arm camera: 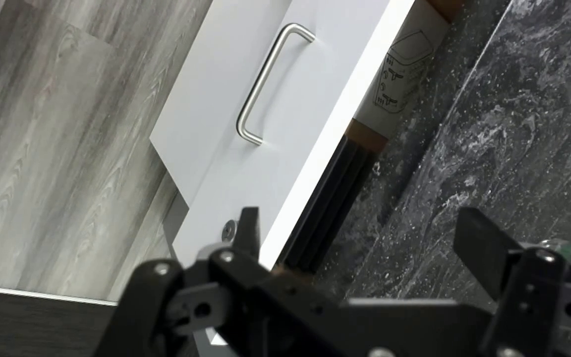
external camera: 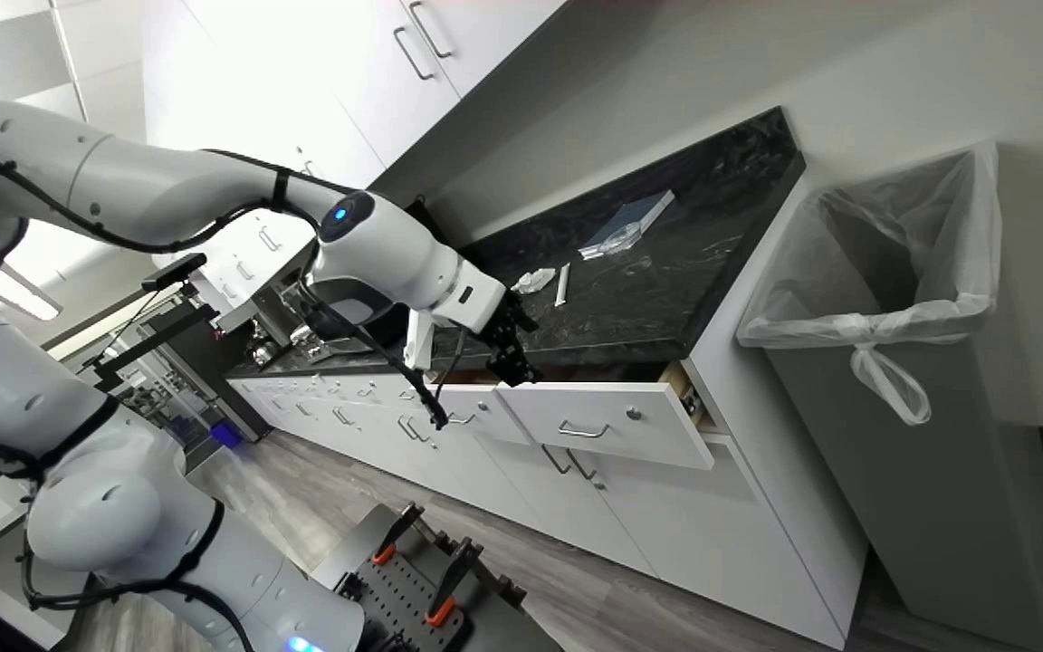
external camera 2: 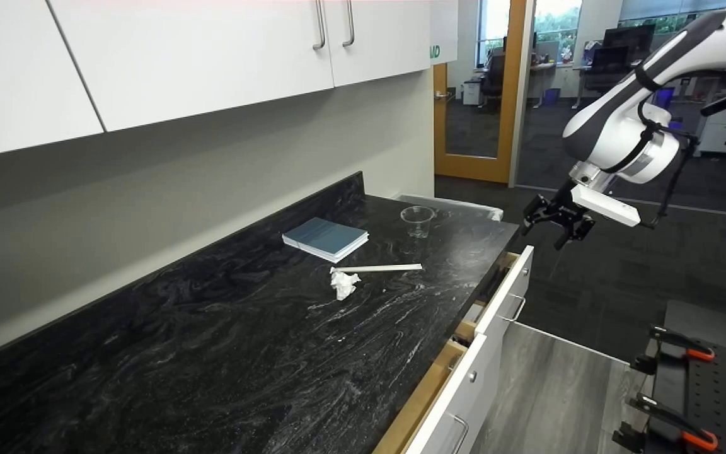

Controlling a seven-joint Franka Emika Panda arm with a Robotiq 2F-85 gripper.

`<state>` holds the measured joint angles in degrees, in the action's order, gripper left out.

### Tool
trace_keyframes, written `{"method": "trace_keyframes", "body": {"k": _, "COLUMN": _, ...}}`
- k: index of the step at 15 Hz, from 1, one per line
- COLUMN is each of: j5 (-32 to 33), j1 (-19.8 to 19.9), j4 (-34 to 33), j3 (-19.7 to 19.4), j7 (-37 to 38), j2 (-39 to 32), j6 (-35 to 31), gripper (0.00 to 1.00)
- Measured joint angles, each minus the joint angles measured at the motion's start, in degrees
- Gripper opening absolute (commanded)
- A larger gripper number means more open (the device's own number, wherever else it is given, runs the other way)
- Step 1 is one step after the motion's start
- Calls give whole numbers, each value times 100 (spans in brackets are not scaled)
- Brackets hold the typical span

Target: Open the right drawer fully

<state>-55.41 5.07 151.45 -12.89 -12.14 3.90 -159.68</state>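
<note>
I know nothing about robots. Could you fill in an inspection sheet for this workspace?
Surface: black countertop with pale veins
Job's things: right drawer open; whether fully, cannot tell
Clutter: on the countertop, blue-covered stack, clear cup, thin white stick, crumpled white scrap
Fingers: spread apart, holding nothing
Cables: black cable strapped along the arm
Surroundings: grey lined bin beside the cabinets; neighbouring drawer also open
</note>
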Motion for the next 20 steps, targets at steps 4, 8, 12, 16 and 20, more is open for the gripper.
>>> {"method": "trace_keyframes", "body": {"k": 4, "j5": 97, "j1": 46, "j4": 47, "j3": -15, "j7": 348, "j2": -139, "j6": 67, "gripper": 100}}
{"method": "trace_keyframes", "body": {"k": 8, "j5": 224, "j1": 76, "j4": 159, "j3": -41, "j7": 871, "j2": -341, "j6": 67, "gripper": 100}}
{"method": "trace_keyframes", "body": {"k": 12, "j5": -38, "j1": 111, "j4": 146, "j3": -49, "j7": 910, "j2": -461, "j6": 47, "gripper": 100}}
{"method": "trace_keyframes", "body": {"k": 16, "j5": -990, "j1": 112, "j4": -8, "j3": -49, "j7": 487, "j2": -636, "j6": 31, "gripper": 100}}
{"method": "trace_keyframes", "body": {"k": 20, "j5": -1881, "j1": 120, "j4": -271, "j3": -49, "j7": -3, "j2": -1067, "j6": -5, "gripper": 100}}
